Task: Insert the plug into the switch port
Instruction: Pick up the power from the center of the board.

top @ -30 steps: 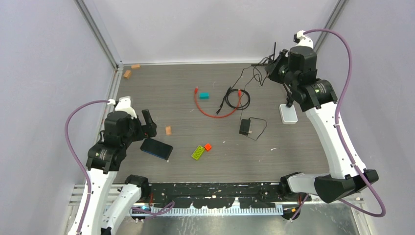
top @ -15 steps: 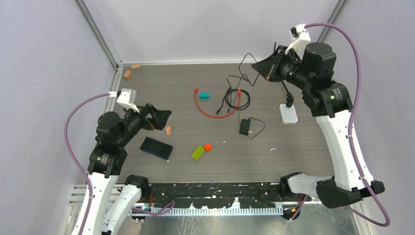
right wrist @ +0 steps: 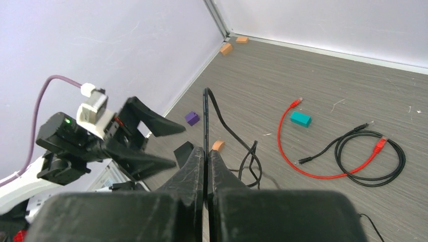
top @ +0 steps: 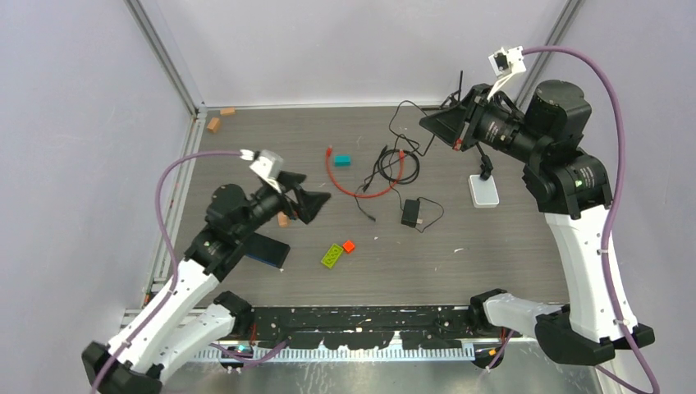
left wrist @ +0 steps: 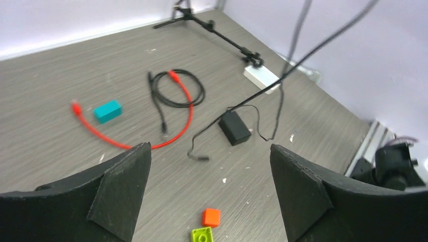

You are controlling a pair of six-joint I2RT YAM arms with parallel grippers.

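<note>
The right wrist view and the top view show the right claw (right wrist: 206,152) clamped on a thin black wire (right wrist: 205,108). The left wrist view shows the left claw (left wrist: 209,148) spread wide. In the top view the plug (top: 330,150) hangs mid-frame above the tabletop (top: 509,246), on the black wire. Its long axis points toward the frame's lower right.
</note>
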